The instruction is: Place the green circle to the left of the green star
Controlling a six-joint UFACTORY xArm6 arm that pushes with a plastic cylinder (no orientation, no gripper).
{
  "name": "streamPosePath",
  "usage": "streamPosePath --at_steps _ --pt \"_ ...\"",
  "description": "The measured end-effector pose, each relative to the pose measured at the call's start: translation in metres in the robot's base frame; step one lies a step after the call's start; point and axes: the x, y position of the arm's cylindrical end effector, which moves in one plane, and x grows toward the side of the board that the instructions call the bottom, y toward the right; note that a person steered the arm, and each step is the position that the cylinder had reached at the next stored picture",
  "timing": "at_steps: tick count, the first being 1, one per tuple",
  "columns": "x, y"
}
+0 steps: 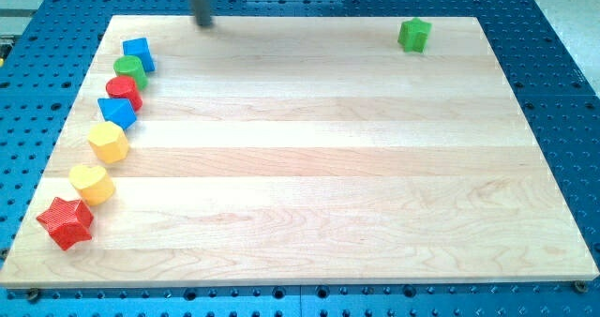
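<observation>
The green circle [130, 70] sits in a line of blocks along the board's left edge, second from the top. The green star [413, 35] stands alone near the board's top right corner. My tip [203, 22] is at the board's top edge, up and to the right of the green circle, far left of the green star, touching no block.
The left line runs from the top down: a blue block [139, 53], the green circle, a red circle [124, 92], a blue block [117, 113], a yellow hexagon [109, 142], a yellow heart [92, 183], a red star [66, 222]. The wooden board [309, 167] lies on a blue perforated table.
</observation>
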Motion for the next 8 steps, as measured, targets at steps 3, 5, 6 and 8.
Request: streamPosePath --at_steps 3,5,6,8 --pt "0.107 -0.060" --pt "0.158 -0.035" --pt "0.158 0.052" --pt "0.153 0.092"
